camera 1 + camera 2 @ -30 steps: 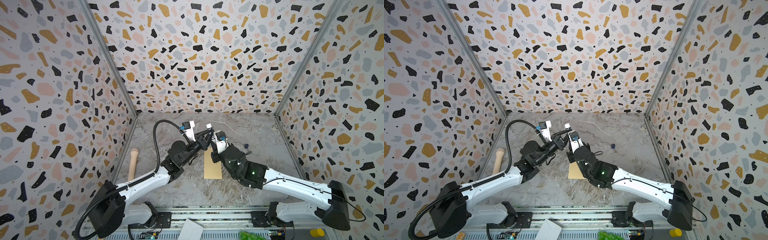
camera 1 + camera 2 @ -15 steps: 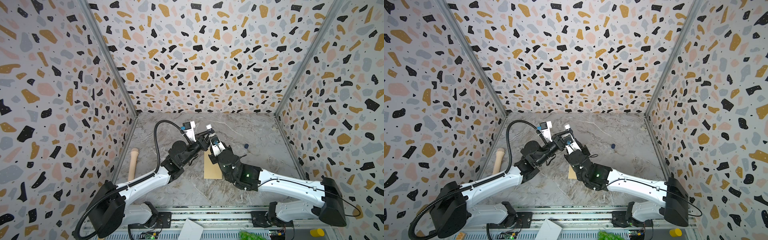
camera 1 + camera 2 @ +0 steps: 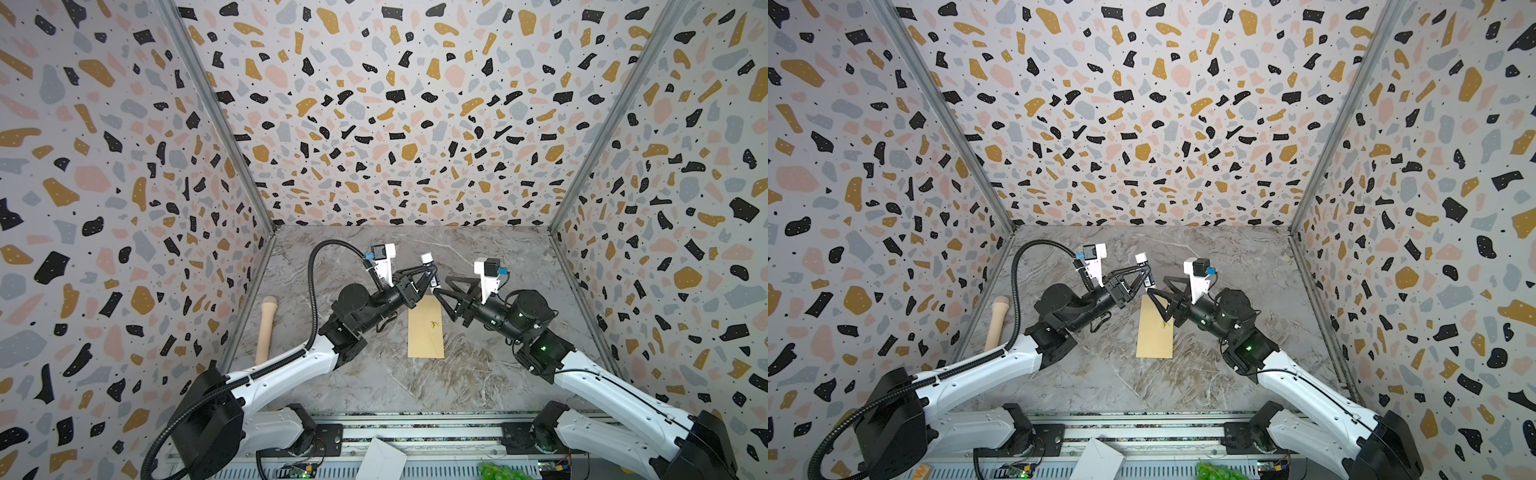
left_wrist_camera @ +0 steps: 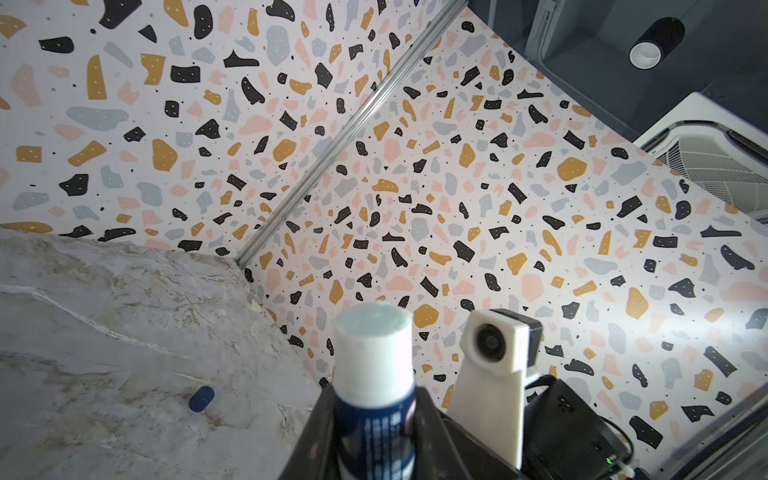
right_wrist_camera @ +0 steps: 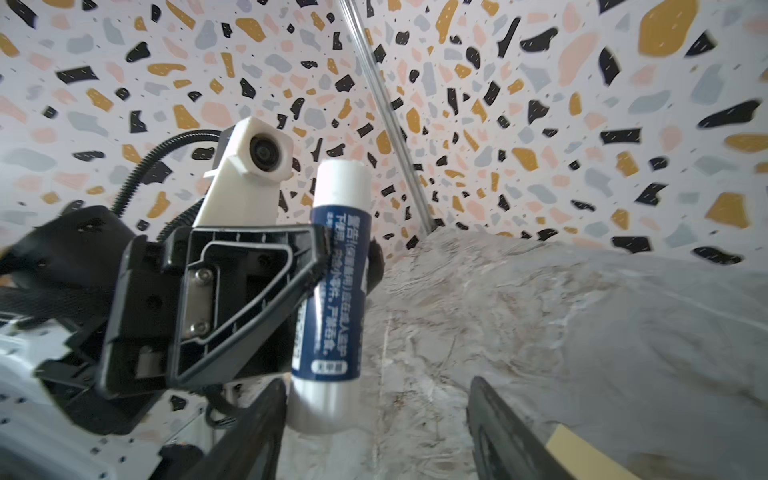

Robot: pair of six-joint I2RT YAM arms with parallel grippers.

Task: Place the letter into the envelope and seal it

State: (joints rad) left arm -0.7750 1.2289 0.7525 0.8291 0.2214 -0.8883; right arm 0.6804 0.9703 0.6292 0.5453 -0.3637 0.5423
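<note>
Right gripper (image 3: 440,285) is backing away from the glue stick (image 5: 336,299) it was crowding a second ago, its jaws now standing wide and carrying nothing. Nearest the rail, the envelope (image 3: 426,332) is lying flat and unrestrained on the table (image 3: 374,386), its far end sitting between the two grippers in both top views. The letter is showing nowhere, so it is judged to be inside. Beyond that, the left gripper (image 3: 432,276) is clamping the glue stick mid-barrel, roughly upright, its pale tip looking uncapped. Farther back a blue cap (image 4: 201,398) is lying loose. Risks: the glue stick may be pivoting or slipping in that narrow grip once pressed down. The free envelope may be sliding under the drag, smearing glue off the flap.
</note>
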